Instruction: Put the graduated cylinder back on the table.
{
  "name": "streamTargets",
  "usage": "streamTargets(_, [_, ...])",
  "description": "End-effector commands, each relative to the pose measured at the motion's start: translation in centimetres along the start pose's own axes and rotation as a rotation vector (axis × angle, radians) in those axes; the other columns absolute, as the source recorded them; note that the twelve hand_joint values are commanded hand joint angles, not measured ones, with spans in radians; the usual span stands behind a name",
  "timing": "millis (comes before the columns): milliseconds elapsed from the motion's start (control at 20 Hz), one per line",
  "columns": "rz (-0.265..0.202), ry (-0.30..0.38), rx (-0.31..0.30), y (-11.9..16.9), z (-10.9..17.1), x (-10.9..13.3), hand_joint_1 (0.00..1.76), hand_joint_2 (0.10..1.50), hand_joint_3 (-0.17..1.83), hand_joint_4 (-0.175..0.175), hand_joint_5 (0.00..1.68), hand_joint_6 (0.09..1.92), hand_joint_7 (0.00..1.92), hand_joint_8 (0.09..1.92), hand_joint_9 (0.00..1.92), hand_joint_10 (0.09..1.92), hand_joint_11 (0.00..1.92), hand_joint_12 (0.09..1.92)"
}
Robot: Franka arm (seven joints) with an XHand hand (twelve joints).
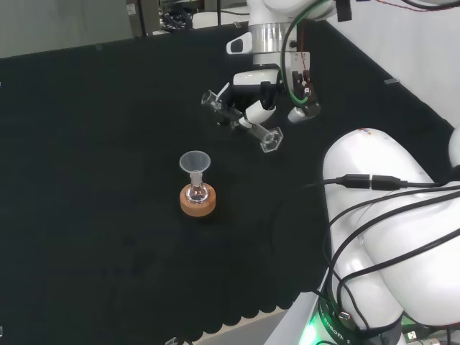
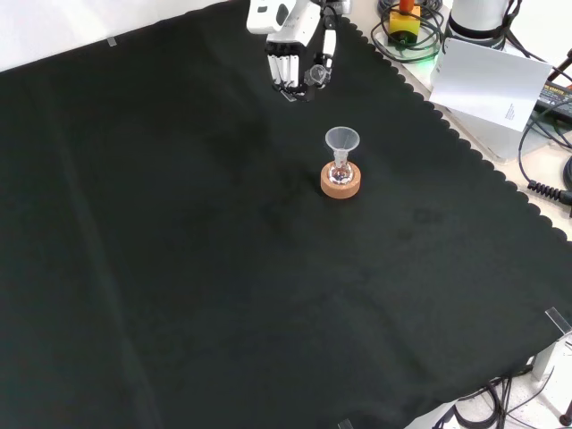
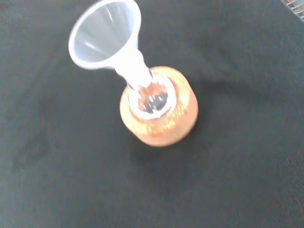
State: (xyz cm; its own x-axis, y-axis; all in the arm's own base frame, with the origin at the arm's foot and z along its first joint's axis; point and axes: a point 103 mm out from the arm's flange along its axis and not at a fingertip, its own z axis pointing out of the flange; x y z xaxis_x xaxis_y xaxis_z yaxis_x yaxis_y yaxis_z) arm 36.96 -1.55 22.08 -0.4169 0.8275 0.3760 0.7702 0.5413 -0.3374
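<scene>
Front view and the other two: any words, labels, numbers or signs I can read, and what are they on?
None can be read.
White sheet beside the bench, front view: a small dark mark, too small to read.
Graduated cylinder held tilted in the hand: no scale marks can be made out.
Funnel and cork stand: no print.

No text, label or number can be read here. In the front view, a white sheet (image 2: pixel 487 82) at the far right edge, beside the black cloth (image 2: pixel 179 268), has a small dark print mark, too small to read.
</scene>
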Motion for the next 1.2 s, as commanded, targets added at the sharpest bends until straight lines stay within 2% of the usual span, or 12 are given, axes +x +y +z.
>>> streamTargets(50, [-0.009,0.044,-0.069,1.2,0.3,-0.7,1.33,1.23,0.0,-0.071,0.86,0.93,0.76,1.37,1.13,0.56,1.04,0.86])
streamTargets(200, [-0.007,0.067,-0.109,1.9,0.3,-1.4,1.33,1.23,0.0,-0.072,0.86,0.93,0.76,1.37,1.13,0.56,1.04,0.86])
streamTargets(550, [-0.026,0.193,-0.276,4.4,0.3,-3.6,1.33,1.23,0.0,-0.072,0.86,0.93,0.76,1.37,1.12,0.56,1.03,0.86])
streamTargets(900, [-0.057,0.26,-0.366,7.4,0.1,-5.5,1.33,1.23,0.0,-0.074,0.86,0.93,0.76,1.38,1.12,0.56,1.04,0.87])
streamTargets(1200, [-0.084,0.357,-0.448,9.4,0.9,-7.3,1.33,1.23,0.0,-0.076,0.86,0.93,0.76,1.38,1.12,0.57,1.03,0.87])
